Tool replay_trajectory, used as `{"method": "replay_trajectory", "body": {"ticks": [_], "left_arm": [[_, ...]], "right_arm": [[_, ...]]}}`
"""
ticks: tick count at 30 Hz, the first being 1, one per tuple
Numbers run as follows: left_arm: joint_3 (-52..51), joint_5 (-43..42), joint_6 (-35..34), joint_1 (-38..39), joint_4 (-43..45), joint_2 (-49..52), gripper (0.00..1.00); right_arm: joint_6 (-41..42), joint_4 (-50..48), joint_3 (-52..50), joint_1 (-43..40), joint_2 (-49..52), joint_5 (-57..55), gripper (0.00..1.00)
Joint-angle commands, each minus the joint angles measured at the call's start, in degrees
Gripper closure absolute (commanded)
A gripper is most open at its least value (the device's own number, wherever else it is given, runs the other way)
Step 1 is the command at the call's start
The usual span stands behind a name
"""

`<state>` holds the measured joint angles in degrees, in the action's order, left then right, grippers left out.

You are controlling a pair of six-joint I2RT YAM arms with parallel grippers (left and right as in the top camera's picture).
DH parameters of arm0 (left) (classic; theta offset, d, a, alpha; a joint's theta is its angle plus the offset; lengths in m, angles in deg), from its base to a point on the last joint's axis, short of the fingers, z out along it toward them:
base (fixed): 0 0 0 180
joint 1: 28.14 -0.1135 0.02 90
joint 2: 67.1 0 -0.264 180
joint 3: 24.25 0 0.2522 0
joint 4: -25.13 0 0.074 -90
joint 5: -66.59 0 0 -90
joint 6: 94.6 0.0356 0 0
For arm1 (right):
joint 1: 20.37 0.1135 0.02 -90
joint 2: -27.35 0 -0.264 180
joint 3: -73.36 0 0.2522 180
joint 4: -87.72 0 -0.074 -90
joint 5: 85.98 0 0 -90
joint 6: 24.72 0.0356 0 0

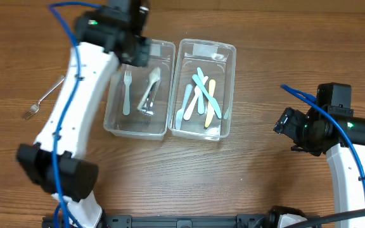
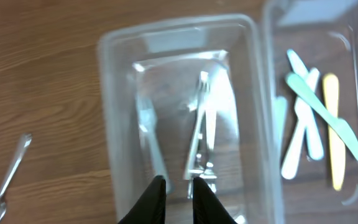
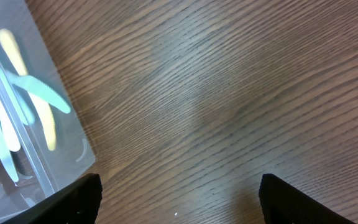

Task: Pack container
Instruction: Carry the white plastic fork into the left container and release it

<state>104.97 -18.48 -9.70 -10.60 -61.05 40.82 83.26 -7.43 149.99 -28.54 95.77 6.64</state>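
Two clear plastic containers stand side by side. The left container (image 1: 109, 120) (image 2: 114, 124) holds metal forks (image 1: 149, 94) (image 2: 201, 130) and two pale plastic forks (image 1: 126, 92) (image 2: 151, 137). The right container (image 1: 230, 57) (image 3: 67, 155) holds several blue, white and yellow plastic knives (image 1: 201, 95) (image 2: 316, 118) (image 3: 39, 106). My left gripper (image 2: 179, 183) hovers over the left container's far end, its fingers a narrow gap apart with nothing between them. My right gripper (image 3: 179, 193) stands wide open over bare table, to the right of the containers. One metal fork (image 1: 43, 99) (image 2: 8, 180) lies on the table at the left.
The left arm (image 1: 75, 101) stretches across the table's left side, between the loose fork and the left container. The right arm's base (image 1: 347, 164) stands at the lower right. The wooden table (image 1: 265, 50) shows nothing else.
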Motion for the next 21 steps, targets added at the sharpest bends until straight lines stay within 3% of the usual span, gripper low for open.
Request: {"method": "replay_trajectory", "body": {"ticks": [1, 4, 8, 15, 19, 21], "left_arm": [[0.3, -0.3, 1.6, 2.1, 0.2, 6.5, 0.89], [0.3, -0.5, 0.8, 2.3, -0.5, 10.2, 0.96], [0.3, 1.7, 0.8, 2.3, -0.6, 11.5, 0.96], [0.7, 11.9, 1.2, -0.4, -0.9, 2.9, 0.95], [0.7, 11.2, 7.0, -7.6, -2.0, -5.2, 0.87], [0.7, 7.9, 11.9, -13.5, -2.8, -8.1, 0.70]], "right_arm": [[-0.2, -0.1, 0.2, 0.3, -0.1, 0.1, 0.17], [-0.2, 0.1, 0.2, 0.3, -0.1, 0.1, 0.17], [-0.2, 0.2, 0.2, 0.3, -0.1, 0.1, 0.17], [-0.4, 0.1, 0.2, 0.3, -0.1, 0.1, 0.17], [-0.4, 0.1, 0.2, 0.3, -0.1, 0.1, 0.17], [-0.4, 0.1, 0.2, 0.3, -0.1, 0.1, 0.17]]}}
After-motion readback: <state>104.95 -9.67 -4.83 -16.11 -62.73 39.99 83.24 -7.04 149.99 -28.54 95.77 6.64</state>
